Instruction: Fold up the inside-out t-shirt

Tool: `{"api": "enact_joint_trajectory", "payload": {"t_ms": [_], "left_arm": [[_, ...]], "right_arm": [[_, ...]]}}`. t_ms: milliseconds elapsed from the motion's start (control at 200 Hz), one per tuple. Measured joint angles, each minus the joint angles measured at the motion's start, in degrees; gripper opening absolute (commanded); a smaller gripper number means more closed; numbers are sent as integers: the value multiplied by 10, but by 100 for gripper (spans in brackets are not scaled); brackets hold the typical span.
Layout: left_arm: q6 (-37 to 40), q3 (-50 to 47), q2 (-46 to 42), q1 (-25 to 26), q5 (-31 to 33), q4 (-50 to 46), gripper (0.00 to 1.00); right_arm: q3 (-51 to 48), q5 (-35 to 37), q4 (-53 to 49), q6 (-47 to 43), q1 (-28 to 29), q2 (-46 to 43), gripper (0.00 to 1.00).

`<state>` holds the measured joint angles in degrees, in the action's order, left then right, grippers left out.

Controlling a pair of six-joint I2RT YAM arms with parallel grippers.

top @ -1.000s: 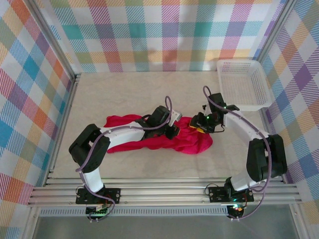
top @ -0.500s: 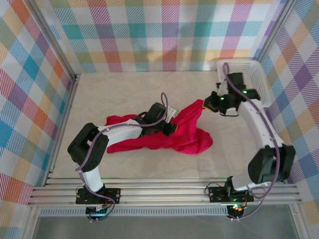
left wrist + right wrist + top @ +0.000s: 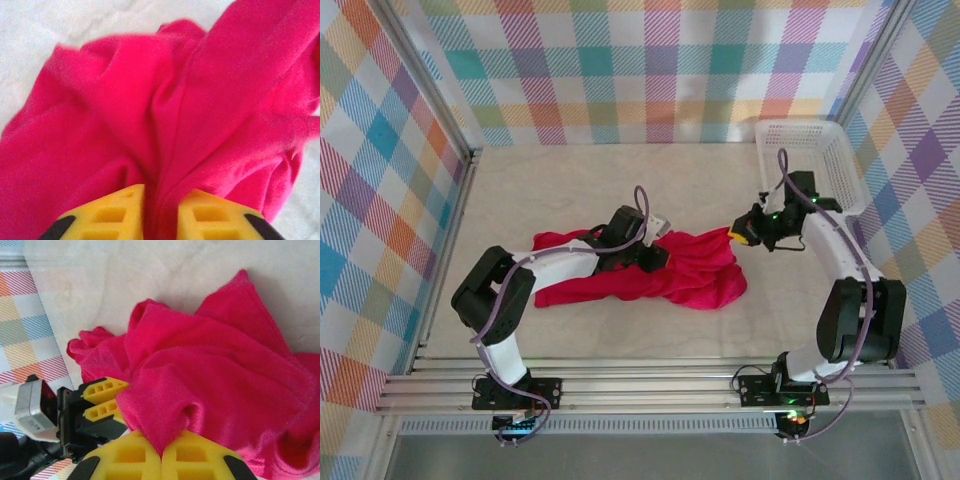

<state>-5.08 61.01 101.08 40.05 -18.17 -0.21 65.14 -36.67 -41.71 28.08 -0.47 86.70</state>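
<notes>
The right pincer [image 3: 161,452] has its two yellow fingers pressed tight together, and a pointed bit of the red t-shirt [image 3: 210,380] is pinched between them. From above, that pincer is out past the right end of the cloth, and the pinched corner is pulled into a point that reaches up to it. The left pincer [image 3: 160,200] has its yellow fingers a little way apart, with a fold of the t-shirt lying in the gap. It is not clear if the fingers are squeezing the fold or just sitting around it. This pincer is low on the cloth near the middle of the t-shirt, and its arm lies across the left part of it. The t-shirt is on the table [image 3: 570,180], scrunched up in a long, lumpy heap that runs from left to right across the middle. The right part is a fat, rounded bunch, and the left part is flatter and thinner. A white basket [image 3: 820,160] sits in the far right corner of the table, just behind the right arm and apart from the t-shirt. Walls [image 3: 650,70] with coloured checks stand around the table.
</notes>
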Motion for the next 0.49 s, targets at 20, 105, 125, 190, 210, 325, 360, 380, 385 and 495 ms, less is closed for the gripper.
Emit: {"api": "enact_joint_trajectory", "payload": {"t_ms": [20, 105, 125, 190, 210, 325, 360, 380, 385, 495], "left_arm": [[7, -1, -1, 1, 2, -2, 40], [15, -6, -9, 4, 16, -17, 48], [19, -8, -14, 5, 17, -21, 49], [30, -11, -32, 8, 26, -29, 52], [31, -12, -39, 9, 28, -29, 52], [52, -12, -76, 22, 32, -28, 55], [61, -12, -84, 29, 33, -26, 55], [65, -12, -88, 34, 32, -25, 55], [66, -12, -88, 35, 32, -25, 55], [86, -12, -92, 53, 33, -26, 50]], "right_arm": [[-3, -1, 5, 2, 1, 4, 0], [-9, -10, 24, 11, 2, 15, 0], [-9, -12, 29, 14, 2, 16, 0], [-9, -19, 42, 17, 2, 16, 0], [-8, -20, 45, 18, 2, 16, 0], [-2, -27, 49, 24, 2, 16, 0], [1, -31, 50, 26, 3, 16, 0], [3, -32, 50, 27, 3, 16, 0], [4, -34, 51, 28, 3, 16, 0], [26, -48, 47, 33, 5, 10, 0]]}}
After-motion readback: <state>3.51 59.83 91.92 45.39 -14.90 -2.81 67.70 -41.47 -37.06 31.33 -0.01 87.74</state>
